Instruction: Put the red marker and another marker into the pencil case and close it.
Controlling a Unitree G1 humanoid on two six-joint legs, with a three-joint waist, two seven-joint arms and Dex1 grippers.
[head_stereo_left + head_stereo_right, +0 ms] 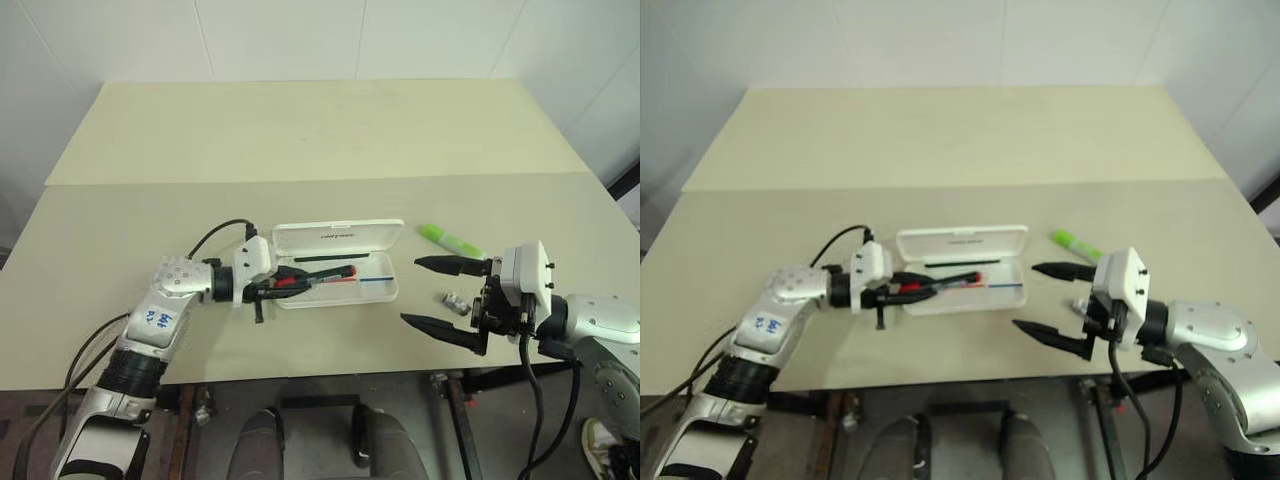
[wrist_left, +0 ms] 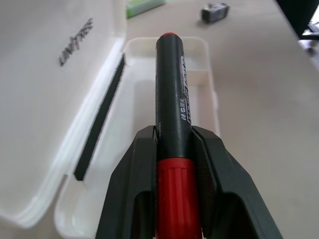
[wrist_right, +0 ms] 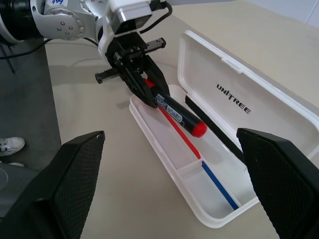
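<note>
Between the left gripper's (image 3: 149, 92) fingers: red marker (image 3: 177, 115), pinched near its red end, black barrel jutting out ahead over the open tray of the pencil case (image 1: 382, 293). Pointing roughly along the tray's length, tip hanging above the floor, not yet resting on it.

Step in hand, as judged: lowering and releasing. Best done by keeping the barrel parallel to the long walls, dropping until it nearly touches the floor, then parting the fingers without dragging sideways. Watch the near rim just under the fingers; a clip there could tip the light case. Keep the tip short of the cross divider (image 3: 192, 165) ahead of the marker.

Case contents: thin red line (image 3: 187, 144) lying directly below the marker, thin blue line (image 3: 219, 186) beyond the divider, black line along the hinge side. Lid (image 1: 338, 235) standing open, leaning back, lettering up, on the far side of the left gripper.

Right gripper (image 1: 437, 293) spread to its widest, holding nothing, hovering well off the case's far end. Lime-green highlighter (image 1: 450, 240) lying on the table just beyond its upper finger, still to be collected. Small grey metallic object (image 1: 457, 301) between the two fingers on the tabletop, no part of the job.
</note>
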